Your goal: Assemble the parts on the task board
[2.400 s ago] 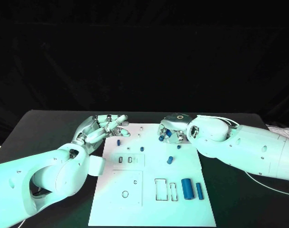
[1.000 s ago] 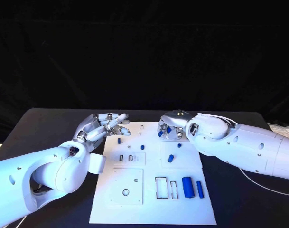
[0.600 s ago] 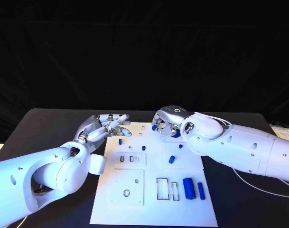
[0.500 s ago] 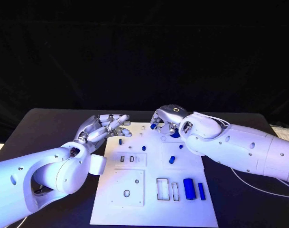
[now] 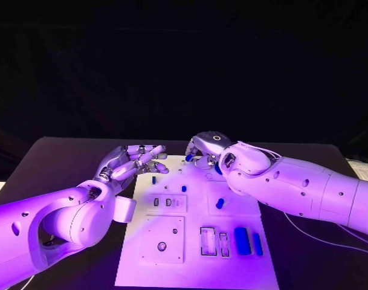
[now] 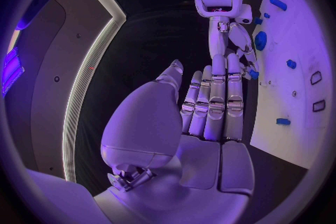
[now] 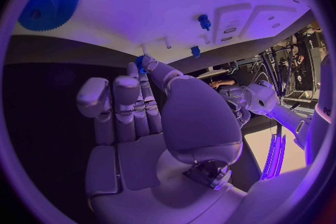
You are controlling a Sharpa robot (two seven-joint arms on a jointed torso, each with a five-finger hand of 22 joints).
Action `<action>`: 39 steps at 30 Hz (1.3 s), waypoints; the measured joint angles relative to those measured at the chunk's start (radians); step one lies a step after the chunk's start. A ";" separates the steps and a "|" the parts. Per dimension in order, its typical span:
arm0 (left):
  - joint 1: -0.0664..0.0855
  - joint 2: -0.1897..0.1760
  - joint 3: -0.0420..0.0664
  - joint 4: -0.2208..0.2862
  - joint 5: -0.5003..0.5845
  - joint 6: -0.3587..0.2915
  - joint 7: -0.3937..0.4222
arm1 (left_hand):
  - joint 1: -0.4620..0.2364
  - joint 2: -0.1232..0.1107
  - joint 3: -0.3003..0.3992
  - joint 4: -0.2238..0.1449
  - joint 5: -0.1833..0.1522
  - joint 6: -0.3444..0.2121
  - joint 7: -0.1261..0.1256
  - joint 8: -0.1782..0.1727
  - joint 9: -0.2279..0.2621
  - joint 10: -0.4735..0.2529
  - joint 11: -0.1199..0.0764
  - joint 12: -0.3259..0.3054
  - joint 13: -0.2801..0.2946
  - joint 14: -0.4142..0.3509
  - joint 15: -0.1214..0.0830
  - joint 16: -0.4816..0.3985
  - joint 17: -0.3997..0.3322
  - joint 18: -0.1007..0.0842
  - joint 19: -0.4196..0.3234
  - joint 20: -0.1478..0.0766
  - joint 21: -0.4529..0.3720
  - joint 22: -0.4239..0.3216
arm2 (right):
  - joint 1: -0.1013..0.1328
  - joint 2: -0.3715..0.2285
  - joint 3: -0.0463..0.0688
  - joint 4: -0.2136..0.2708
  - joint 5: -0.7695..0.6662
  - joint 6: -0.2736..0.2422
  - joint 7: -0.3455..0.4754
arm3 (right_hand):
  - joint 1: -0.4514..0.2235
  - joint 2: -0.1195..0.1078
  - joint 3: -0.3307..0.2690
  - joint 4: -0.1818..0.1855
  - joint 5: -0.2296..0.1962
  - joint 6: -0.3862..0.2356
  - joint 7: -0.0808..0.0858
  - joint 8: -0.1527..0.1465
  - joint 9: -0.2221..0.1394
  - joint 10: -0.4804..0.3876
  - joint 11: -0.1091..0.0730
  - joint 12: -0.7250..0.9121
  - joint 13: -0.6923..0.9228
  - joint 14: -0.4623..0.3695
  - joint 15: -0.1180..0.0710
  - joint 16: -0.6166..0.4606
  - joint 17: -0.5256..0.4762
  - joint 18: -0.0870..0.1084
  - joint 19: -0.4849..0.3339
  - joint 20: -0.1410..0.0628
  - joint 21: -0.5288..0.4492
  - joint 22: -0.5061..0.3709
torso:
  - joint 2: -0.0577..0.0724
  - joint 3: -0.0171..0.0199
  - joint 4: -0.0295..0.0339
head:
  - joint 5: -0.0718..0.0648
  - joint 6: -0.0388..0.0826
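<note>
The flat white rectangular task board (image 5: pixel 197 241) lies in the middle of the black table (image 5: pixel 61 163), with small blue plastic parts spread over it: 2 long blue pegs (image 5: pixel 247 240) lying side by side near the board's right edge beside the rectangular slots, a short blue peg (image 5: pixel 219 203) loose at mid-board, and a small blue pin (image 5: pixel 154 179) standing near the far left corner. In the right wrist view a round blue toothed gear (image 7: pixel 47 2) also sits on the board. The silver right hand (image 5: pixel 205 150) hovers at the board's far edge, its fingers drawn toward the thumb, and in the right wrist view a small blue piece (image 7: pixel 140 61) shows at its fingertips, so it looks pinched there, though how firm the hold is I cannot tell. The silver left hand (image 5: pixel 136 160) sits just beside the board's far left corner, fingers loosely curled and apart with nothing in them. The step in hand appears to be carrying that small piece to its seat near the far edge. To do it well, the right hand should keep the piece upright, line it over the upright post before lowering, press straight down without tilting, and let go only once it is seated; the left hand should stay off the board.
</note>
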 measured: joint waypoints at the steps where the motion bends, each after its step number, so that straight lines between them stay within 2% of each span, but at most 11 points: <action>1: 0.001 0.000 0.000 0.000 0.000 0.000 0.000 | 0.000 0.000 0.000 0.000 0.000 0.000 0.000 0.000 0.000 0.000 0.000 0.000 0.000 0.000 0.000 0.000 0.000 0.000 0.000 0.000 0.000 0.000 | 0.000 0.004 0.000 -0.004 0.000 0.000 -0.001 | 0.000 0.000 0.000 0.000 0.000 0.000 0.000 -0.001 0.000 0.000 0.000 0.000 0.000 0.000 0.000 0.000 0.000 0.000 0.000 0.000 0.000 0.000 | 0.000 -0.0001 0.0004 | 0.000 0.000; 17: 0.011 -0.001 0.000 0.003 0.001 0.005 -0.001 | 0.000 0.000 0.000 0.000 0.000 0.000 0.000 0.000 0.000 0.000 0.000 0.000 0.000 0.000 0.000 0.000 0.000 0.000 0.000 0.000 0.000 0.000 | -0.006 0.044 -0.001 -0.044 0.005 0.012 -0.004 | -0.005 -0.005 0.002 0.010 -0.005 -0.002 0.002 -0.008 0.001 0.000 0.000 0.000 -0.001 0.000 0.000 0.008 0.002 0.000 0.000 0.000 0.000 0.001 | 0.002 -0.0002 0.0003 | 0.007 -0.005; 21: 0.013 -0.001 0.000 0.004 0.001 0.005 -0.001 | 0.000 0.000 0.000 0.000 0.000 0.000 0.000 0.000 0.000 0.000 0.000 0.000 0.001 0.000 0.000 0.000 0.000 0.000 0.000 0.000 0.000 0.000 | -0.008 0.051 -0.001 -0.055 0.007 0.020 -0.003 | -0.010 -0.010 0.002 0.010 -0.006 -0.004 0.003 -0.008 0.020 -0.004 0.004 0.000 -0.001 0.000 0.000 0.008 0.003 0.000 0.000 0.000 0.000 0.003 | 0.003 -0.0006 -0.0003 | 0.009 -0.006; 31: 0.018 -0.001 0.000 0.006 0.001 0.008 -0.002 | 0.000 0.000 0.003 -0.003 0.000 0.000 0.000 0.000 0.000 0.000 0.000 -0.005 0.001 0.000 0.000 0.000 0.003 0.000 0.000 0.000 0.000 0.000 | -0.008 0.075 -0.001 -0.081 0.009 0.032 -0.003 | -0.011 -0.011 0.001 0.016 -0.006 -0.006 0.005 -0.013 0.021 -0.006 0.006 0.000 -0.001 0.000 0.000 0.008 0.002 0.000 -0.002 0.002 0.000 0.002 | 0.003 -0.0009 -0.0001 | 0.009 -0.008; 36: 0.019 -0.001 0.000 0.006 0.001 0.009 -0.003 | 0.000 0.000 0.003 -0.003 0.000 0.000 0.000 0.001 0.000 0.000 0.000 -0.005 0.001 0.000 0.000 0.000 0.003 0.000 0.000 0.000 0.000 0.000 | -0.009 0.080 -0.002 -0.088 0.011 0.037 -0.004 | -0.024 -0.024 0.003 0.031 -0.006 -0.041 0.018 -0.012 0.025 -0.051 0.017 0.000 -0.005 0.006 0.006 0.008 -0.010 0.000 -0.011 0.011 0.000 -0.004 | 0.003 -0.0009 -0.0008 | 0.011 -0.009; 39: 0.020 -0.001 0.000 0.006 0.001 0.009 -0.003 | 0.000 0.000 0.003 -0.003 0.000 0.000 0.000 0.001 0.000 0.000 0.000 -0.005 0.001 0.000 0.000 0.000 0.003 0.000 0.000 0.000 0.000 0.000 | -0.010 0.082 -0.002 -0.092 0.013 0.040 -0.004 | -0.029 -0.029 0.005 0.034 -0.009 -0.075 0.031 -0.006 0.012 -0.087 0.025 0.000 -0.005 0.005 0.016 0.008 -0.016 0.000 -0.018 0.018 0.000 -0.011 | 0.003 -0.0004 -0.0010 | 0.012 -0.010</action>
